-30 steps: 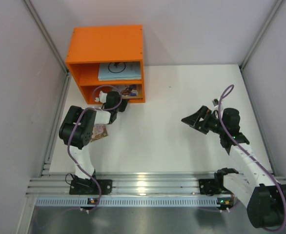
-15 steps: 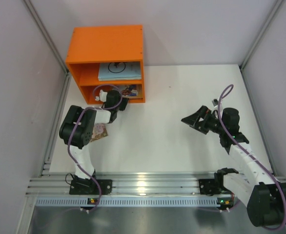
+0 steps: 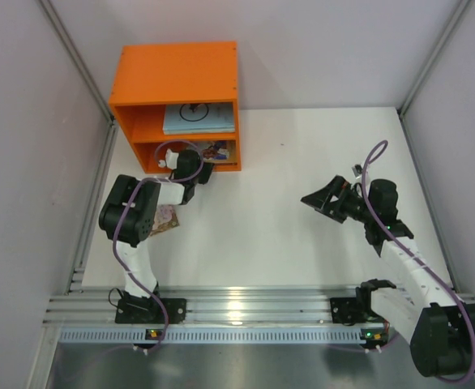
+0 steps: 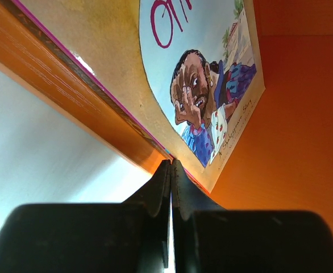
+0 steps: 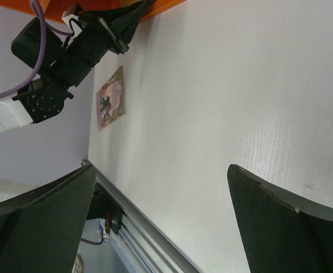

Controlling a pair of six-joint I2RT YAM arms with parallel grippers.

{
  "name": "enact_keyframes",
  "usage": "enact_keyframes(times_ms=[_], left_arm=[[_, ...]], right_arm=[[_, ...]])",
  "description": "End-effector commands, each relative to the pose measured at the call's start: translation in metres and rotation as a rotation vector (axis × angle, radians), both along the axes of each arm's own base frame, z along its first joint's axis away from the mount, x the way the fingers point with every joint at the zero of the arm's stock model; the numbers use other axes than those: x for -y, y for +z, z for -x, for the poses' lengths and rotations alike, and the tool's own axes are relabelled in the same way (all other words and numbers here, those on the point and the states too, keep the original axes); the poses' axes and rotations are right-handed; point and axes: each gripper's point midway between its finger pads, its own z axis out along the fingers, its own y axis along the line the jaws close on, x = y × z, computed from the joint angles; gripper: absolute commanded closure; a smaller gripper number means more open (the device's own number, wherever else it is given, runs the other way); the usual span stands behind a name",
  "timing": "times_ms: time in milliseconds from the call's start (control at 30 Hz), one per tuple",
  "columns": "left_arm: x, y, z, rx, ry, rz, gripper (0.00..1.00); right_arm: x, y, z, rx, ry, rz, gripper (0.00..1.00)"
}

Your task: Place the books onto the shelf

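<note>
The orange shelf (image 3: 177, 73) stands at the far left. A pale blue-white book with a black ring (image 3: 198, 117) lies in its upper compartment. An illustrated book (image 3: 215, 151) lies in the lower one. In the left wrist view this book (image 4: 206, 85) shows a painted figure, and my left gripper (image 4: 171, 165) is shut with its tips against the book's near edge, holding nothing that I can see. From above, the left gripper (image 3: 206, 171) is at the lower opening. A pinkish book (image 3: 165, 220) lies on the table, partly under the left arm. My right gripper (image 3: 314, 200) hangs open and empty at mid right.
The white table (image 3: 286, 243) is walled on three sides, with an aluminium rail (image 3: 246, 308) along its near edge. In the right wrist view the pinkish book (image 5: 111, 98) lies beyond the open fingers, beside the left arm (image 5: 64, 54).
The left gripper has edged slightly toward the shelf's lower opening. The right arm has not moved.
</note>
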Motion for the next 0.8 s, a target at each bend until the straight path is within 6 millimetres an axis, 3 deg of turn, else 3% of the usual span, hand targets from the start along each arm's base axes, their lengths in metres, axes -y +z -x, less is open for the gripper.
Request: enact_keyframes(times_ms=[0, 133, 167, 200, 367, 400, 467, 567, 600, 667, 767], left_arm=[[0.006, 0.032, -0.012, 0.102, -0.015, 0.009, 1.0], [0.006, 0.043, -0.003, 0.11, -0.031, 0.014, 1.0], [0.006, 0.053, 0.002, 0.121, -0.034, 0.013, 1.0], [0.005, 0.047, 0.012, 0.104, -0.038, 0.003, 1.0], [0.001, 0.061, 0.042, 0.103, -0.126, -0.069, 1.0], [-0.006, 0.047, 0.053, 0.019, -0.145, -0.089, 1.0], [-0.021, 0.04, 0.067, -0.047, -0.146, -0.124, 1.0], [-0.062, 0.016, 0.102, -0.19, -0.127, -0.207, 1.0], [-0.09, 0.01, 0.11, -0.236, -0.062, -0.251, 1.0], [-0.126, 0.002, 0.142, -0.342, -0.01, -0.33, 1.0], [-0.21, 0.004, 0.175, -0.458, 0.183, -0.407, 1.0]], right_arm=[[0.004, 0.009, -0.008, 0.063, -0.014, 0.007, 0.0], [0.005, 0.009, -0.009, 0.068, -0.019, 0.009, 0.0], [0.005, 0.009, -0.008, 0.067, -0.02, 0.008, 0.0], [0.005, 0.009, -0.008, 0.066, -0.022, 0.006, 0.0], [0.004, 0.008, -0.006, 0.063, -0.028, 0.006, 0.0], [0.003, 0.009, -0.006, 0.065, -0.027, 0.001, 0.0], [0.001, 0.01, -0.004, 0.067, -0.023, -0.008, 0.0], [-0.002, 0.014, -0.001, 0.078, -0.009, -0.031, 0.0], [-0.003, 0.015, 0.0, 0.082, -0.003, -0.037, 0.0], [-0.005, 0.013, 0.003, 0.086, 0.013, -0.039, 0.0], [-0.008, 0.012, 0.004, 0.074, 0.017, -0.065, 0.0]])
